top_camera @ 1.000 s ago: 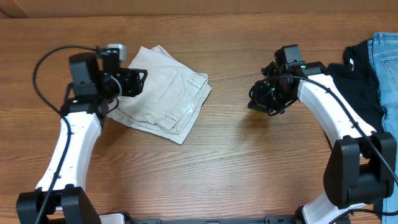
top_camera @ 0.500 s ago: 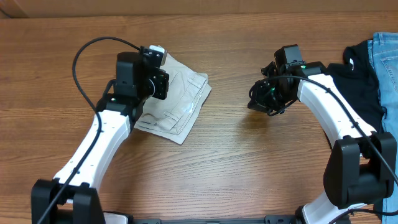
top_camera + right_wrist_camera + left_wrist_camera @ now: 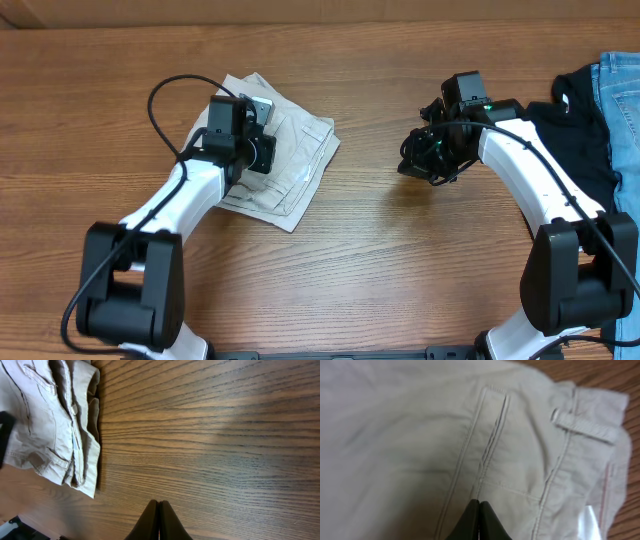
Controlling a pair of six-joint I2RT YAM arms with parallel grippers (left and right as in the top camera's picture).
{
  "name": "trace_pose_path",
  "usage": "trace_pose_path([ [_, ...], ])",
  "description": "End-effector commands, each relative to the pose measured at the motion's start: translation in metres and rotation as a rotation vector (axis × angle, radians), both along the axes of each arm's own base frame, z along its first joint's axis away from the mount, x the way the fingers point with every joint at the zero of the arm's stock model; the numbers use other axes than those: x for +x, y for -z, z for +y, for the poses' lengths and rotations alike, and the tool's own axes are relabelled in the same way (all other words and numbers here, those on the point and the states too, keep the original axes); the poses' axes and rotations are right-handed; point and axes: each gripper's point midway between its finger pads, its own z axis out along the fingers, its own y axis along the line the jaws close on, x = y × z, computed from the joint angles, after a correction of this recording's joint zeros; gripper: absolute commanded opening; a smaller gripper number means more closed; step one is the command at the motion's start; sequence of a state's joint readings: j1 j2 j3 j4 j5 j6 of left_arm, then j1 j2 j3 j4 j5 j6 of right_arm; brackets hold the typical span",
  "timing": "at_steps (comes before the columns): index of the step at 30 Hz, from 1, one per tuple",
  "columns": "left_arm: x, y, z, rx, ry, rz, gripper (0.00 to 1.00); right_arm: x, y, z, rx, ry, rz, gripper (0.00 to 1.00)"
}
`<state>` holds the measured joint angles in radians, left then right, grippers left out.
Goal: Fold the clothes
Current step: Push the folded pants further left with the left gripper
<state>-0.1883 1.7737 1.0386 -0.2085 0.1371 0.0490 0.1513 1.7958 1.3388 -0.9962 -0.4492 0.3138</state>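
The clothes, a pair of beige shorts (image 3: 295,160), lie folded into a compact bundle on the wooden table, left of centre. My left gripper (image 3: 262,152) hovers right over the bundle, shut, with nothing between its fingers. In the left wrist view the closed gripper (image 3: 479,502) points at a stitched pocket seam of the shorts (image 3: 420,435). My right gripper (image 3: 415,165) is shut and empty over bare wood to the right. The right wrist view shows its closed tips (image 3: 158,504) and the shorts (image 3: 45,420) at the top left.
A black garment (image 3: 580,130) and blue jeans (image 3: 622,110) lie at the table's far right edge, beside my right arm. A cardboard-coloured strip (image 3: 300,10) runs along the back of the table.
My left arm has swung right from the bundle's left edge to above its middle, and its gripper has shut. The shorts and my right arm have not moved.
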Motion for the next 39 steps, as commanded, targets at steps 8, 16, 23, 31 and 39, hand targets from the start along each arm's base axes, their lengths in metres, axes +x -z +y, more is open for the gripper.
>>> trace_pose_path([
  [8, -0.003, 0.077, 0.014, 0.042, -0.048, 0.136, 0.04, 0.001, -0.002, 0.002, 0.016, -0.002, -0.001, 0.04],
  [16, -0.006, 0.115, 0.072, 0.103, -0.273, 0.214, 0.04, -0.001, -0.002, 0.002, 0.015, -0.005, 0.004, 0.04],
  [23, 0.006, 0.111, 0.137, 0.056, -0.470, 0.176, 0.04, -0.001, -0.002, 0.002, 0.014, -0.005, 0.008, 0.04],
  [31, 0.015, 0.094, 0.232, 0.105, -0.682, 0.076, 0.04, -0.009, -0.001, 0.001, 0.009, -0.008, 0.039, 0.04],
  [39, 0.035, 0.060, 0.286, 0.090, -0.719, -0.002, 0.04, -0.009, -0.001, 0.001, 0.009, -0.008, 0.039, 0.04],
])
